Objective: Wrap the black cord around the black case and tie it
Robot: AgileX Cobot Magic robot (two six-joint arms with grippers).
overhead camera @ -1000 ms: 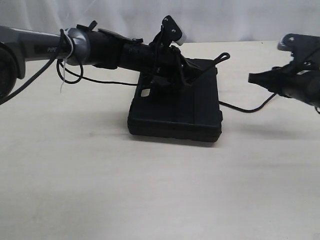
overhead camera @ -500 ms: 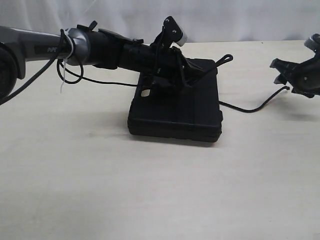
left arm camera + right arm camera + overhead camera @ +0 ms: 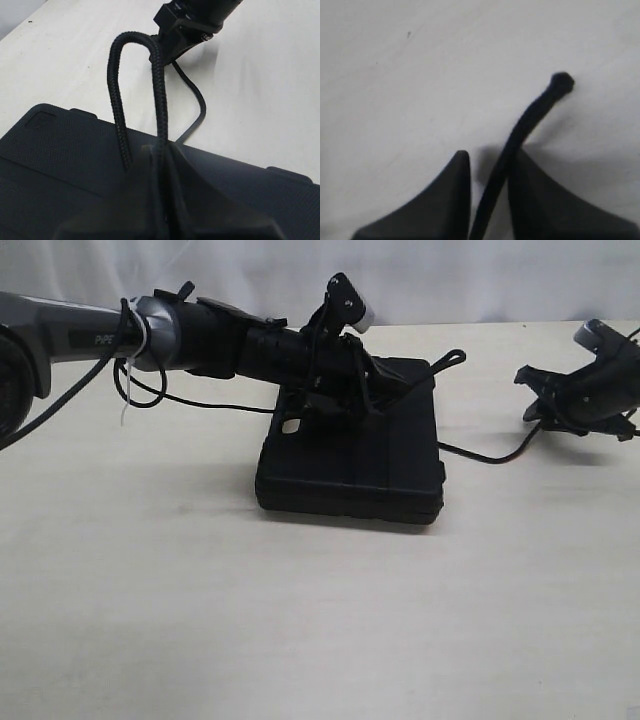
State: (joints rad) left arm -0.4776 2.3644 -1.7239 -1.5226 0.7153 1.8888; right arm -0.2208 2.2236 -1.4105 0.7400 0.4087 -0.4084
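Exterior view has the black case (image 3: 350, 465) lying flat near the middle of the table (image 3: 300, 620), lid shut, so no idea what's inside it, if anything. The left gripper (image 3: 385, 380) sits low over the far part of the lid. In the left wrist view its fingers (image 3: 150, 165) are clamped tight on a doubled-up bit of the black cord (image 3: 160, 100), which arches up as a loop just past the fingertips, above the case (image 3: 65, 150). My read is that this arm is acting as the anchor: it pins the cord against the case so the wrap can't slide while the other end gets worked. From the case's right edge the black cord (image 3: 490, 460) trails across the table in a loose curve and rises to the right gripper (image 3: 528, 398), which hangs off to the right, well apart from the case. In the right wrist view the free end of the cord (image 3: 522, 125) runs up between the two fingers (image 3: 455, 200) of that gripper (image 3: 491, 157) and pokes out past them, finishing in a small blunt tip. The gap there is narrow, but I honestly can't tell whether the pads are pinching the cord or just bracketing it. I'd guess that end is for pulling round or through the loop. The tie looks not done yet, and the slack on the table says nothing is cinched.
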